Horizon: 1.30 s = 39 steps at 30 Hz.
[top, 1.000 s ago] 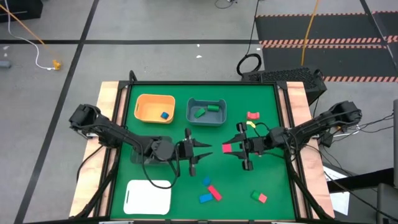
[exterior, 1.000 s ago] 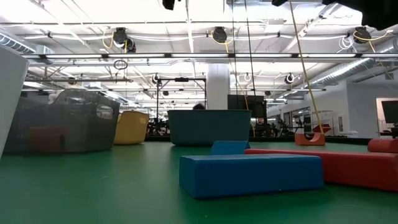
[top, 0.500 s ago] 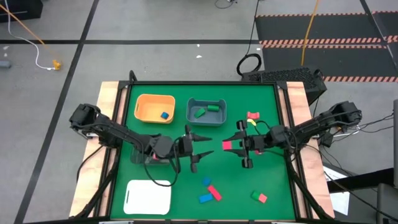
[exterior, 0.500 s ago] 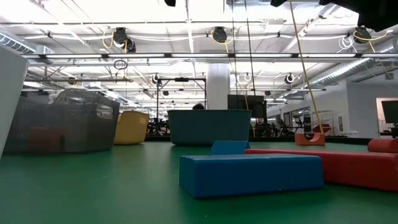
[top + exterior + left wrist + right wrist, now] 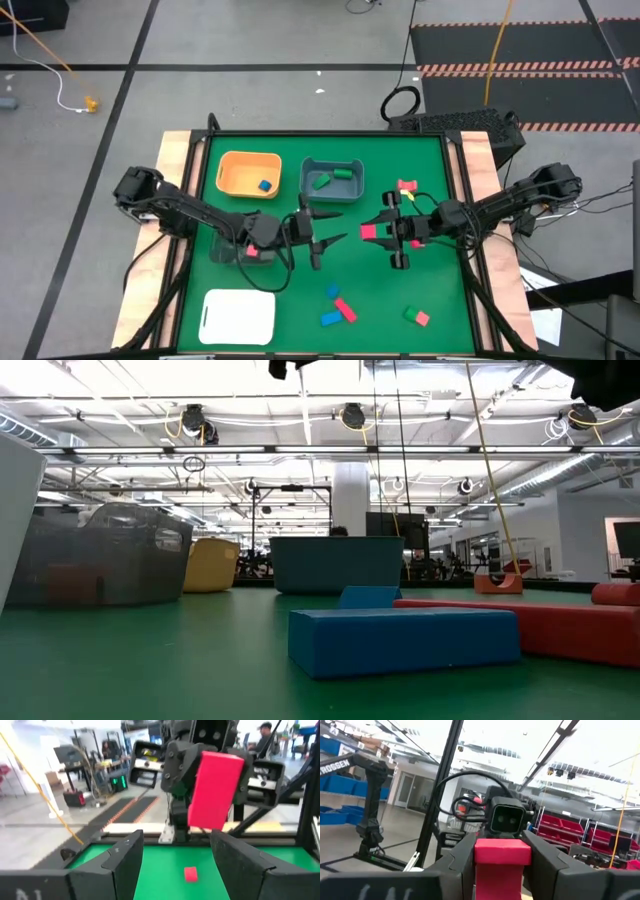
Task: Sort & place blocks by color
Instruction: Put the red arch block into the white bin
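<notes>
Near edge of green table [image 5: 440, 300]: blue bar [image 5: 330, 318], red bar [image 5: 344, 309] beside it, long axes roughly diagonal; green/red pair [image 5: 416, 316] off to the right. Mid-table, right gripper [image 5: 375, 232] has its jaws clamped on a red block [image 5: 367, 232], long axis upright in the wrist view, facing the left arm. Left gripper [image 5: 322, 231] points at it, jaws spread, nothing in them. Both arms stretched high toward the centre. Far side: orange bin [image 5: 249, 173] with a blue block [image 5: 264, 185], grey bin [image 5: 332, 180] with green blocks [image 5: 330, 177]. Workshop floor beyond.
</notes>
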Tool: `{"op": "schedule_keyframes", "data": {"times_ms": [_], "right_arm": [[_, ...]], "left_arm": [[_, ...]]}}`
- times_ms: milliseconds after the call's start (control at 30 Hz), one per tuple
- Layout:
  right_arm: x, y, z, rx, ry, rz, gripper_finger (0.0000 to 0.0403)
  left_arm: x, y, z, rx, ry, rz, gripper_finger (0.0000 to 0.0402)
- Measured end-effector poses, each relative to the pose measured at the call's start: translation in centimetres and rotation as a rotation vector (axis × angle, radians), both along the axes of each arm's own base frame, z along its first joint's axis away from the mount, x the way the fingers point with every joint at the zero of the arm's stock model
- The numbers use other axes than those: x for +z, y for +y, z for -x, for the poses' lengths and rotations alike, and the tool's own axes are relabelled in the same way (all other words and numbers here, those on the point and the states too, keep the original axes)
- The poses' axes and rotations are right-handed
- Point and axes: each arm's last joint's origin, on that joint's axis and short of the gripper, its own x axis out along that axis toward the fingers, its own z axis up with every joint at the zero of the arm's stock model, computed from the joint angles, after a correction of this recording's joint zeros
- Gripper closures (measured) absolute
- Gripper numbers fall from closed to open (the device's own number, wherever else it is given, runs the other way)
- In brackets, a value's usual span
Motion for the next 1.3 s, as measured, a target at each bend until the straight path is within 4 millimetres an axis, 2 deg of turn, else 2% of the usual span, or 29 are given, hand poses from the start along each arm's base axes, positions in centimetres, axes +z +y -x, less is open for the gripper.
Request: {"op": "schedule_keyframes", "data": {"times_ms": [167,300,433,633,900,1067,1267,1300], "right_arm": [[0.4,0.1,-0.6,0.005,-0.005,-0.014,0.0289],[0.0,0.3,-1.1,0.0,0.016,0.002,0.0289],[-0.2,0.3,-1.5,-0.008,0.024,0.014,0.0289],[-0.3,0.6,-3.2,-0.015,0.043,0.03,0.0289],[-0.6,1.0,-4.5,-0.018,0.064,0.05,0.0289],[-0.4,1.0,-4.6,-0.013,0.057,0.035,0.0289],[-0.5,1.0,-4.6,-0.006,0.07,0.013,0.0289],[-0.5,1.0,-4.6,-0.005,0.071,0.01,0.0289]], "left_arm": [[-1.0,-0.3,-1.0,-0.017,-0.031,-0.092,0.0165],[-1.3,-0.7,-1.1,-0.025,-0.017,-0.152,0.0167],[-0.8,-1.0,-0.9,-0.031,-0.073,-0.137,0.0165],[-0.8,-1.0,-1.0,-0.045,-0.077,-0.082,0.0167],[-1.5,-1.3,-0.9,-0.063,-0.019,-0.045,0.0171],[-1.5,-1.3,-0.9,-0.063,-0.023,-0.017,0.0195],[-1.5,-1.3,-0.9,-0.063,-0.024,-0.019,0.0265],[-1.5,-1.3,-0.9,-0.063,-0.025,-0.02,0.0266]]}}
